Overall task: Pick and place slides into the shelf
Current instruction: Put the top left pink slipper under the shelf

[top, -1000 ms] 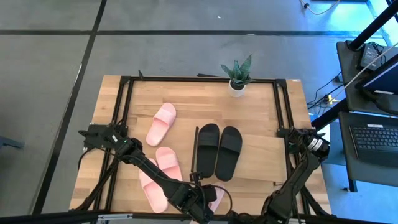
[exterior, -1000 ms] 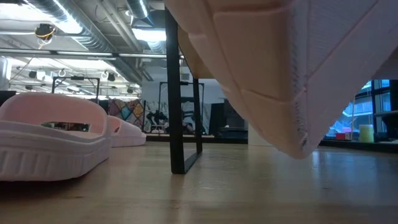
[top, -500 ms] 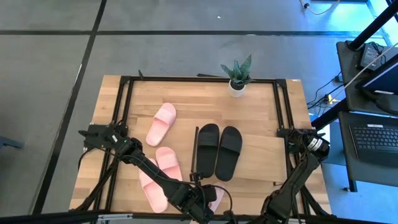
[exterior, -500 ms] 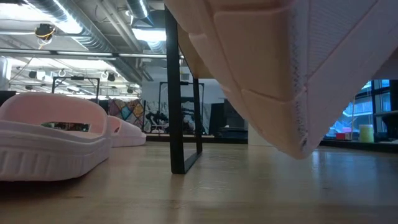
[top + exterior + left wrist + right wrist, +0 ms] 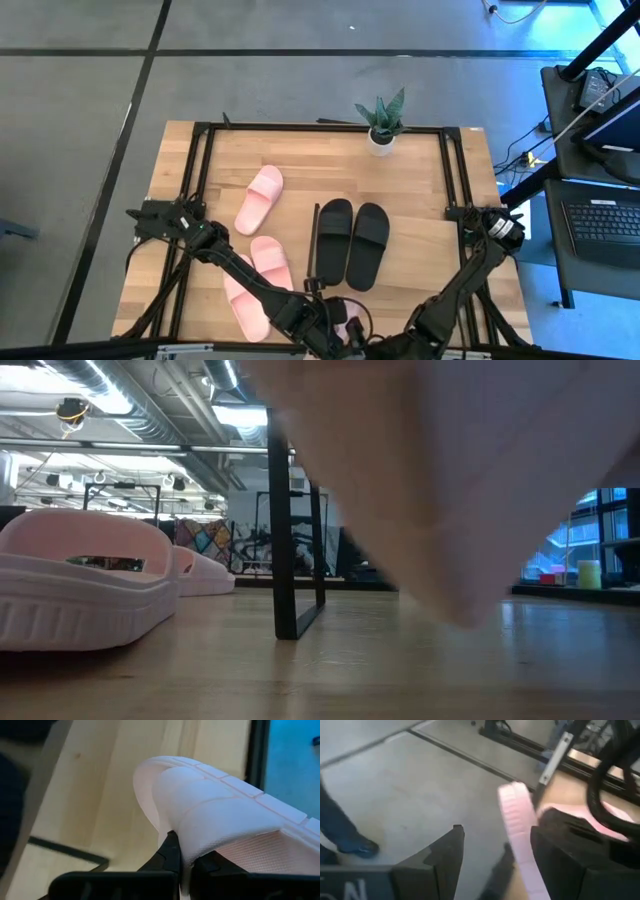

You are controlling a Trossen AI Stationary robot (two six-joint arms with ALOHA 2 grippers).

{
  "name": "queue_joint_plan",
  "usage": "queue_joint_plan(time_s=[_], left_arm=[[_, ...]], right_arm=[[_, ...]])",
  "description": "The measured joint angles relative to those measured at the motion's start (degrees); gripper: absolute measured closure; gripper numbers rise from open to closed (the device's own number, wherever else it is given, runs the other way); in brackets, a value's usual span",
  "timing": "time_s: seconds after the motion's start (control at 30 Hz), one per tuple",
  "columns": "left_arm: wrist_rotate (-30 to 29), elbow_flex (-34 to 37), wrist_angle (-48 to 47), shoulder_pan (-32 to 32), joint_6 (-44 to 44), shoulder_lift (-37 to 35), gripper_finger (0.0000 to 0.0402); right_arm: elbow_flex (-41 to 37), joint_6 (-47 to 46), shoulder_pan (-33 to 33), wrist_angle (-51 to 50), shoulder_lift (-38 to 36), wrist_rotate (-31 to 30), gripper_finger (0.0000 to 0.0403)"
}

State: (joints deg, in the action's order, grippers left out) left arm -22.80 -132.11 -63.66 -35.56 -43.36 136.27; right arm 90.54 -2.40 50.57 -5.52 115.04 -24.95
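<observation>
My left gripper is shut on a pale pink slide at the middle of the table's near edge. The slide hangs over the low camera. My right gripper is open beside it, and the held slide shows edge-on between its fingers. A black pair rests sole-down on the shelf's top board. Three more pink slides lie sole-down on the table: one far left and two near left. My left gripper pinches a thin foam edge of the slide, at the rim of its wide strap, between its two fingers. The fingers slant down from the table's left. The slide is lifted clear of the table and tilted, one rounded end pointing away. My right gripper has the slide close against one finger; I cannot tell whether they touch.
A potted plant stands at the far edge. The shelf's dark side frame stands upright on the tabletop just left of the black pair. Bare wood lies right of the shelf and along the far side. Desks with laptops stand off the table's right.
My right gripper has swung along the near edge toward the held slide and rolled about its own pointing line, staying open. The slide in my left gripper now shows blurred in the low view; my left gripper has kept its place.
</observation>
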Motion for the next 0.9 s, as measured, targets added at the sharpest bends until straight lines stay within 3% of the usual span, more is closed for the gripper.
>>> queue_joint_plan(time_s=[0.2, 0.5, 0.9], left_arm=[[-0.13, 0.0, -3.53, 0.75, -3.03, -0.02, 0.04], [4.32, -0.05, -3.14, -0.52, -3.06, -0.05, 0.0401], [3.74, -0.05, -0.55, -0.77, -3.2, -0.05, 0.0401]], right_arm=[[0.0, 4.64, -0.02, -1.41, -0.04, -5.61, 0.0175], [0.0, -1.66, 0.18, -13.06, -0.07, -6.98, 0.0175], [0.0, 0.17, 0.37, -13.38, -0.07, -9.16, 0.0175]])
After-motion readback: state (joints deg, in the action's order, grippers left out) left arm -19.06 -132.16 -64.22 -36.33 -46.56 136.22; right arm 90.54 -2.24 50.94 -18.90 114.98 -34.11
